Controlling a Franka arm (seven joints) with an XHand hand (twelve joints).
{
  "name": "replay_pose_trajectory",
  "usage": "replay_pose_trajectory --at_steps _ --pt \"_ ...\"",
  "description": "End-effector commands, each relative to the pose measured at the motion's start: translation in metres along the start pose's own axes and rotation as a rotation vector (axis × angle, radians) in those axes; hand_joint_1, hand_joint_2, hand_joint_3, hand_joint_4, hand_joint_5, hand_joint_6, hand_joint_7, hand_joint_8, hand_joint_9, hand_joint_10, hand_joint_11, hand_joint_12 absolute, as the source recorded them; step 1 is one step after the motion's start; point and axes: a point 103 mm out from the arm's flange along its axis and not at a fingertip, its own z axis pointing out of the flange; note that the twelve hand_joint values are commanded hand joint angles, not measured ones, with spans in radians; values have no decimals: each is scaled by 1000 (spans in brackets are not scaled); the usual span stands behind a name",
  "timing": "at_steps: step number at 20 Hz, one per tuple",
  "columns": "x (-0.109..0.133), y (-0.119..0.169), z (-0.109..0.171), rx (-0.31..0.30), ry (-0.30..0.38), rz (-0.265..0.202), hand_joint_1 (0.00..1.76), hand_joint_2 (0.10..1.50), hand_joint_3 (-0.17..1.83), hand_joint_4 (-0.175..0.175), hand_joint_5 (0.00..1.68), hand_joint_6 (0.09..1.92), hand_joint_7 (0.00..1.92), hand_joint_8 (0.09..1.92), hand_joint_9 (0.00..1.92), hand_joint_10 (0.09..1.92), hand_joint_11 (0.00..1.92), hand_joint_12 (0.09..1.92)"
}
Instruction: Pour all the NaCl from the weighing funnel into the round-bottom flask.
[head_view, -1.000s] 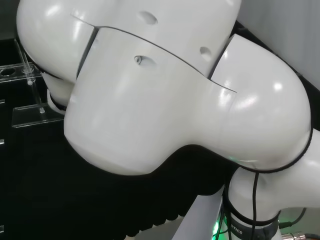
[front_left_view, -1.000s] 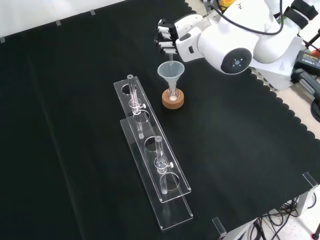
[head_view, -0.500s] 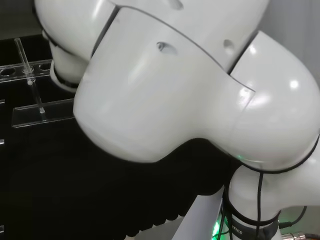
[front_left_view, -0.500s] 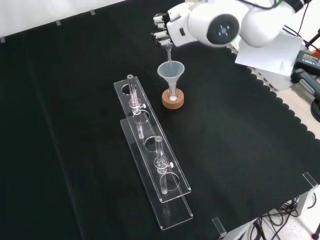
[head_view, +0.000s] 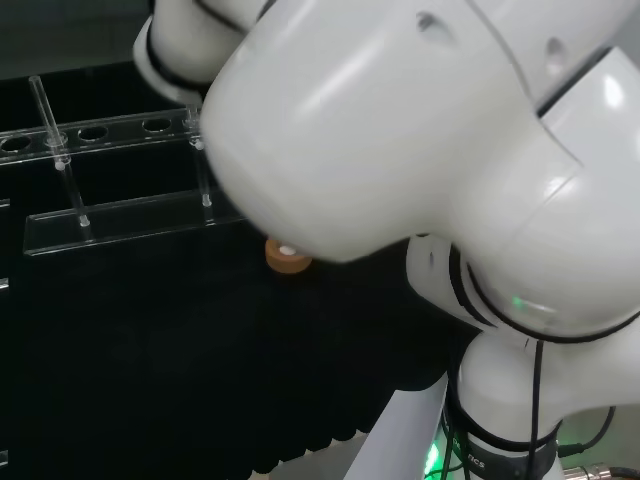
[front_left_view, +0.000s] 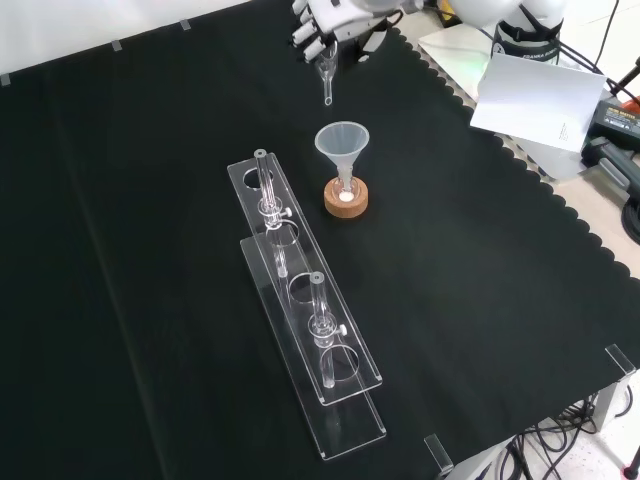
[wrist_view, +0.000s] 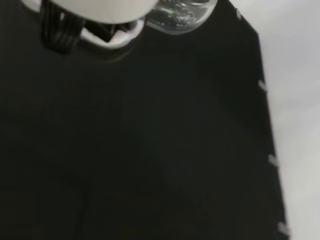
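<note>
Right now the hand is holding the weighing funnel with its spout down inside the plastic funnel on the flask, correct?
Not quite. The front view shows the hand holding the weighing funnel with its spout down, but clear of the plastic funnel, not inside it. There is a plain gap of black cloth between the two.

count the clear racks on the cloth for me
1, front view: one rack left of the cork stand, with an upper holed plate and a lower base plate. None seem hidden.
</note>
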Motion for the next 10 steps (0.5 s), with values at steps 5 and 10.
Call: replay_pose_trajectory --at_steps 5,10 --pt "-19 3 25 12 481 -21 1134 669 589 175 1339 525 847 618 1309 87 1130 815" --pt "-28 6 33 13 552 -2 1134 669 589 175 1338 526 846 619 1309 87 1130 815"
